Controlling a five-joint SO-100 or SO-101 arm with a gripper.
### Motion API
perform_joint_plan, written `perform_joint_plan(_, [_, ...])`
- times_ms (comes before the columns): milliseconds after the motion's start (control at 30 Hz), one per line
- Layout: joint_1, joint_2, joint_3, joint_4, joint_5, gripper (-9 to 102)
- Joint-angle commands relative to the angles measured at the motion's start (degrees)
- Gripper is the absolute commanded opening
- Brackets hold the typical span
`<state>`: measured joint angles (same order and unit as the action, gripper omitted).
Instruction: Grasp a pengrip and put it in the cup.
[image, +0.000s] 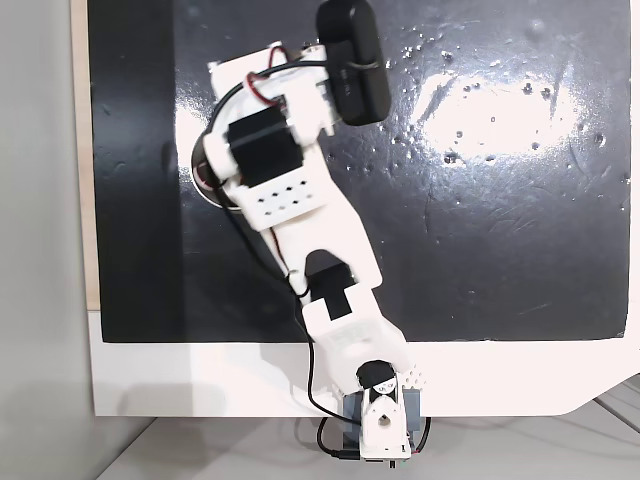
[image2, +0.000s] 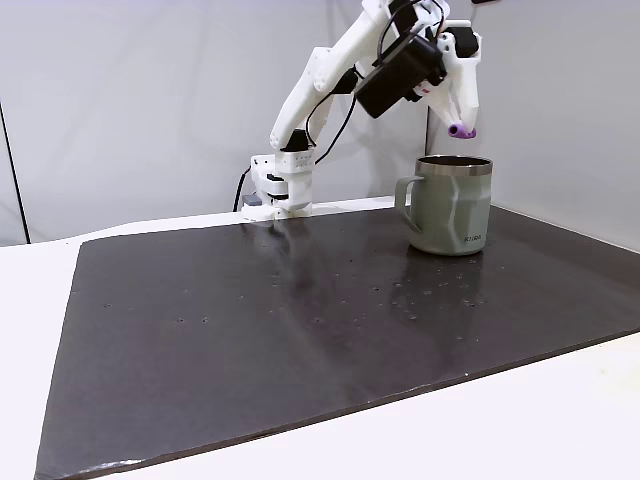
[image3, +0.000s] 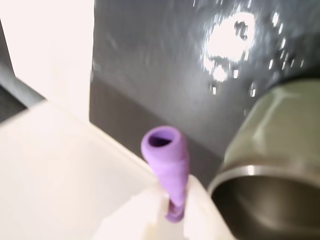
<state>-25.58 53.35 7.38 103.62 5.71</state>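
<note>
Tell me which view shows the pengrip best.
The wrist view: the purple pengrip is large there, its open end visible, pinched in the gripper beside the cup. In a fixed view from the side it is a tiny purple tip above the cup.

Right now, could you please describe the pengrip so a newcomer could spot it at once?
Find the grey-green cup on the dark mat. Just above its rim, the white claw pinches the pengrip, a tiny purple tube, the scene's one purple item.
</note>
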Motion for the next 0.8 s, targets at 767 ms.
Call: perform_joint_plan(767, [-9.7, 16.5, 24.1, 0.9, -6.2, 0])
